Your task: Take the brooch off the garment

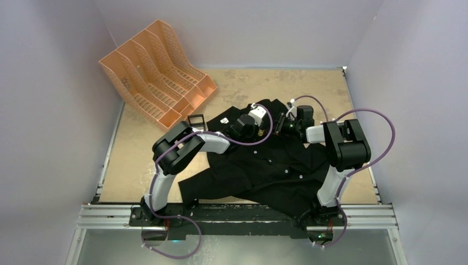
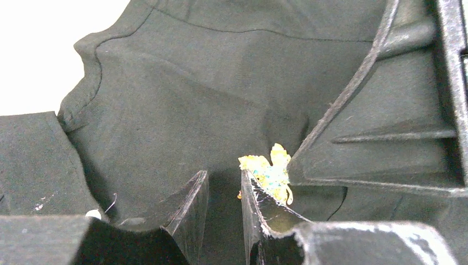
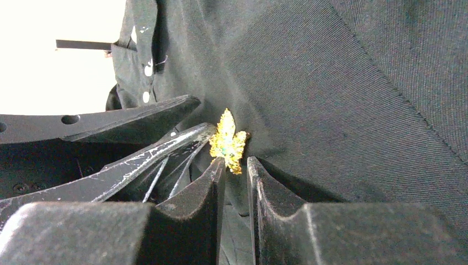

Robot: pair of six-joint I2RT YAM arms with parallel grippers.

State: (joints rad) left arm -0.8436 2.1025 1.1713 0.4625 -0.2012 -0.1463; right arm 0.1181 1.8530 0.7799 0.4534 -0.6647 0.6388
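Nearest, the black garment (image 1: 265,171) drapes its hem over the arms' base rail (image 1: 237,212). It is soft matte twill with small white buttons (image 1: 286,171), spread across the tan, mottled counter (image 1: 331,94). Farther in, both grippers meet nose to nose on its chest. The left gripper (image 2: 223,176) and right gripper (image 3: 234,163) each show a narrow slit between hard, scuffed black fingers, with cloth behind. Neither pinches the fabric. The brooch (image 3: 227,142), a grainy gold leaf with greenish flecks, sits on the garment, crowded between both sets of fingertips. Beyond, a small black frame (image 1: 196,120) lies beside a peach latticed plastic file rack (image 1: 154,72) at far left.
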